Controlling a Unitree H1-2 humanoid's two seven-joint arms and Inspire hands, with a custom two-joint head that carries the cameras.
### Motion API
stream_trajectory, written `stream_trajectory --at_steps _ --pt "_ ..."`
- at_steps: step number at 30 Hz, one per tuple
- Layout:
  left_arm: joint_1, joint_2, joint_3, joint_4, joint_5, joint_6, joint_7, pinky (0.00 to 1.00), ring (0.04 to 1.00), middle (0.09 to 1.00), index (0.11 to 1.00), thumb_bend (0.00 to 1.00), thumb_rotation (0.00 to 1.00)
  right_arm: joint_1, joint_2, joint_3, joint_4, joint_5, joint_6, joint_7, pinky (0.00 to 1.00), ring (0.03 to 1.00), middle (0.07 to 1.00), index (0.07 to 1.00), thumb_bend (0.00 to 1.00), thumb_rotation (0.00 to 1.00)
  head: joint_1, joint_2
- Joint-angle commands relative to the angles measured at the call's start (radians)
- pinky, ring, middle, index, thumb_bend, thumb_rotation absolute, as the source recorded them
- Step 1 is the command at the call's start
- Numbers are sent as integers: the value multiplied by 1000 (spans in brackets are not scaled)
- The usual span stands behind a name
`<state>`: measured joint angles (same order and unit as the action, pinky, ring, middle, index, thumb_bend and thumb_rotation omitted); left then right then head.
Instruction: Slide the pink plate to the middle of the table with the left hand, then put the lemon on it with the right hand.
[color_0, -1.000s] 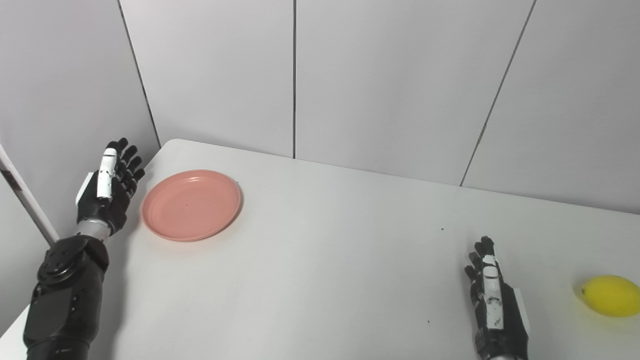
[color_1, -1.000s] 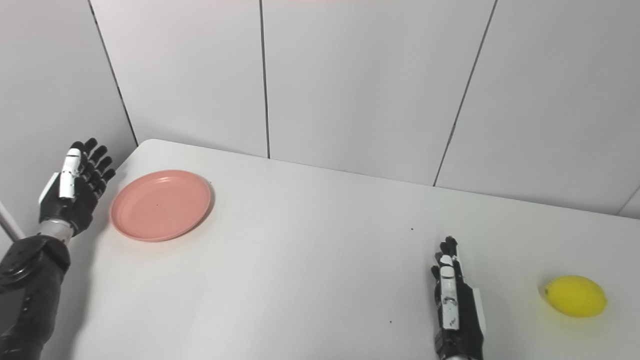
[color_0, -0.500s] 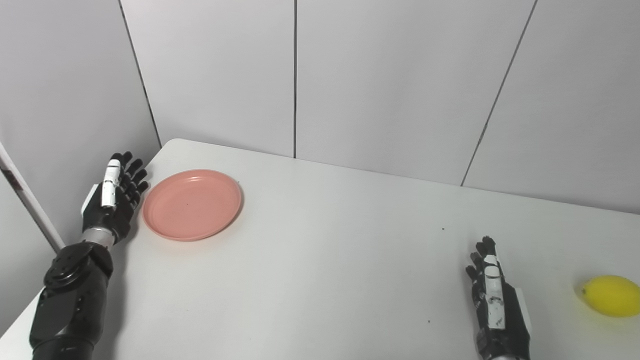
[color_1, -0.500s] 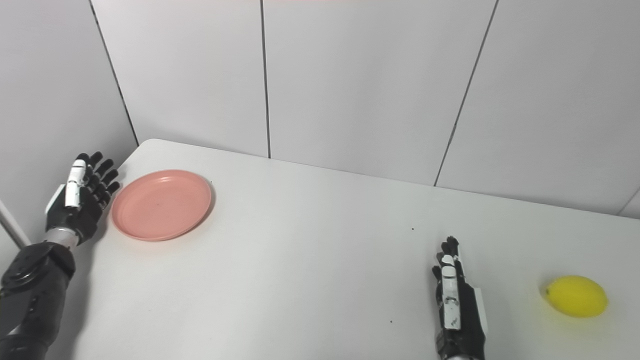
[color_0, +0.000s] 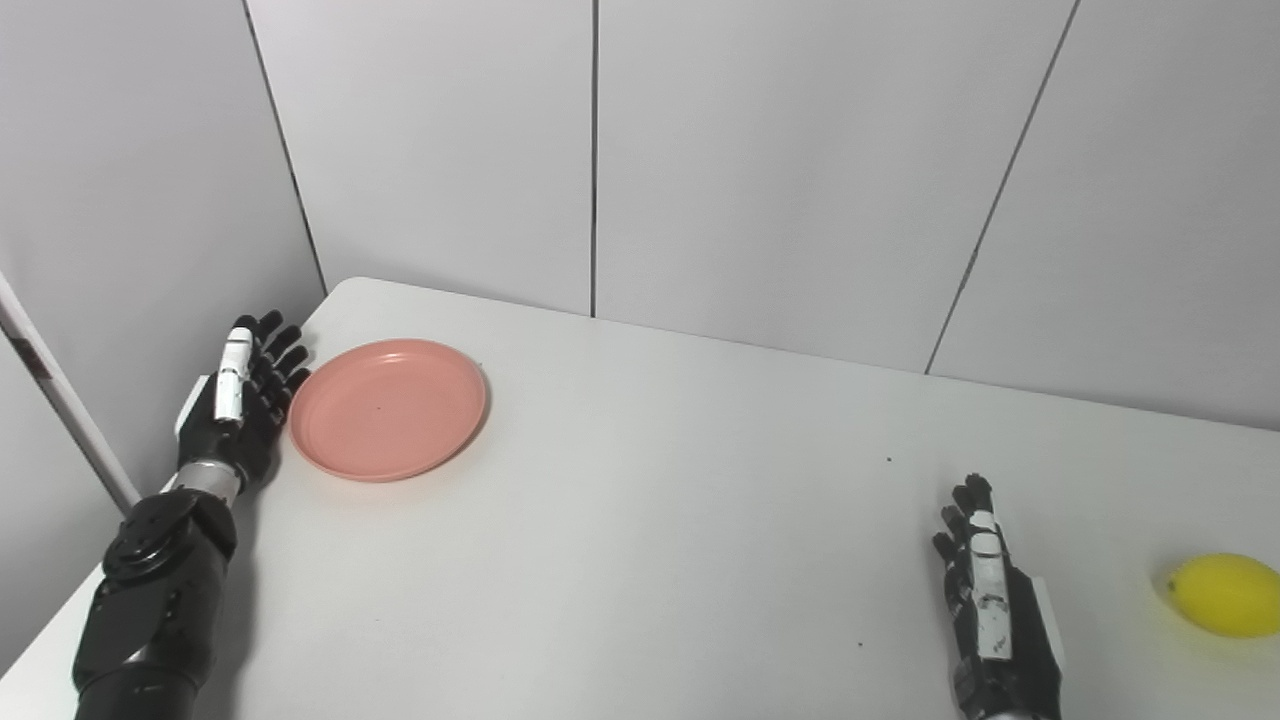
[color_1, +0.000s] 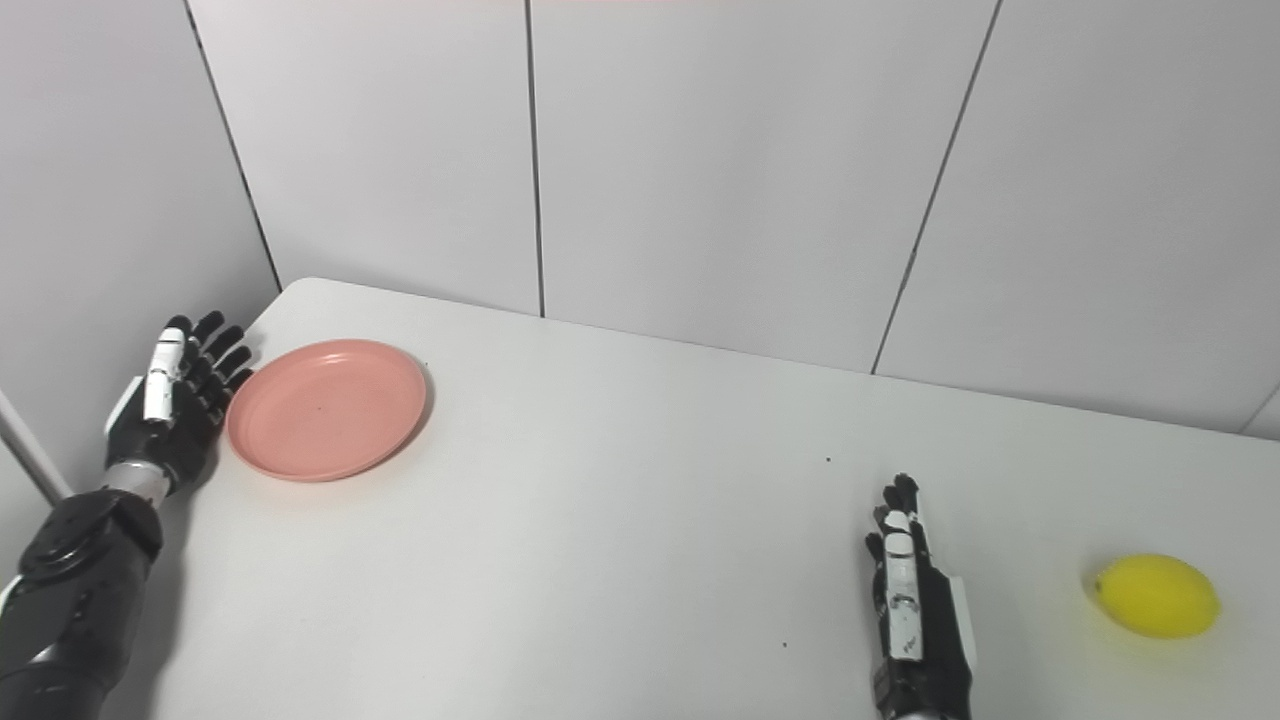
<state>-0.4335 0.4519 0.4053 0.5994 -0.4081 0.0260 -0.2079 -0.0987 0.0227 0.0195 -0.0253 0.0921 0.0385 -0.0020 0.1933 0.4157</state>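
Hiding L edge of pink plate (color_0: 388, 408): left hand (color_0: 240, 400), contact unclear

text: none legible | labels, brands, numbers, signs — none readable on anything

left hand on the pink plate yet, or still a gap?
Cannot tell. In both eye views the left hand sits open right at the pink plate rim, fingertips meeting its edge in the image; neither shows contact or gap plainly.
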Motion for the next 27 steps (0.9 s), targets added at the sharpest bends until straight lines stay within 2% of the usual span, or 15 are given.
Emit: stream_trajectory --at_steps 1,8,22,27 --pt "-43 5 -13 -6 0 -5 -12 998 981 968 948 362 1000 -17 -5 -1 -30 2 -6 15 1000 1000 1000 1000 244 1000 1 1" --pt "-56 -3 -29 15 -14 11 -32 1000 988 979 969 383 1000 -14 -4 0 -38 0 2 13 1000 1000 1000 1000 242 1000 0 5" --pt "-90 -24 -76 68 20 -28 -13 976 966 959 947 419 1000 -13 -3 0 -34 3 -8 15 1000 1000 1000 1000 242 1000 -1 6" --pt "-99 -27 -89 79 13 -30 -29 990 967 958 941 425 1000 -12 2 1 -39 3 -4 12 1000 999 1000 1000 246 1000 -4 9"
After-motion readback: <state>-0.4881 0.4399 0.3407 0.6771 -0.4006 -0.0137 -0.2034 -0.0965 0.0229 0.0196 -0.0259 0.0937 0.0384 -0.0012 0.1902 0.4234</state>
